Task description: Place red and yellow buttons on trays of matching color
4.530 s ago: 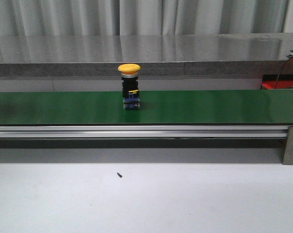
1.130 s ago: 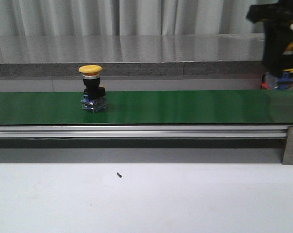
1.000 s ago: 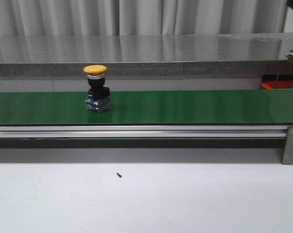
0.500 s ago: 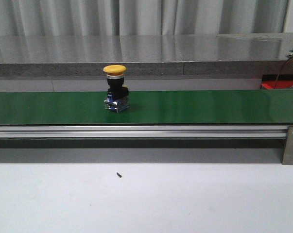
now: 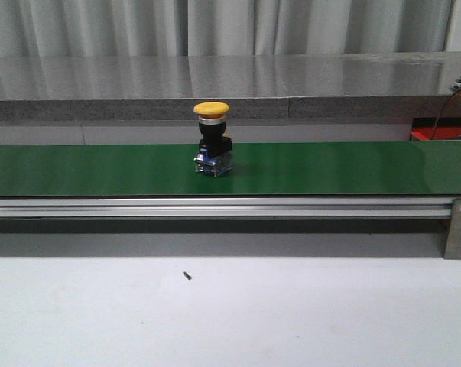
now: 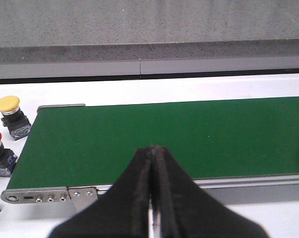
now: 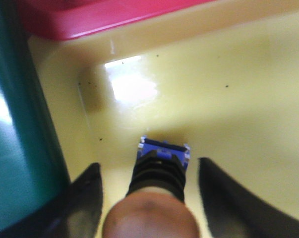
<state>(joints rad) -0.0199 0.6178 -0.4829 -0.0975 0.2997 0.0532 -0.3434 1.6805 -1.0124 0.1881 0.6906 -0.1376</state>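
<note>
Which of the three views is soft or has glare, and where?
Front view: sharp, with the yellow button crisp on the green belt and a mild sheen. Left wrist view: belt sharp, shut left gripper slightly soft. Right wrist view: blurred throughout, a white glare patch on the yellow tray, and the close button cap out of focus.

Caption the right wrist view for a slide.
Open right gripper straddling a button standing in the yellow tray, beside the red tray.
</note>
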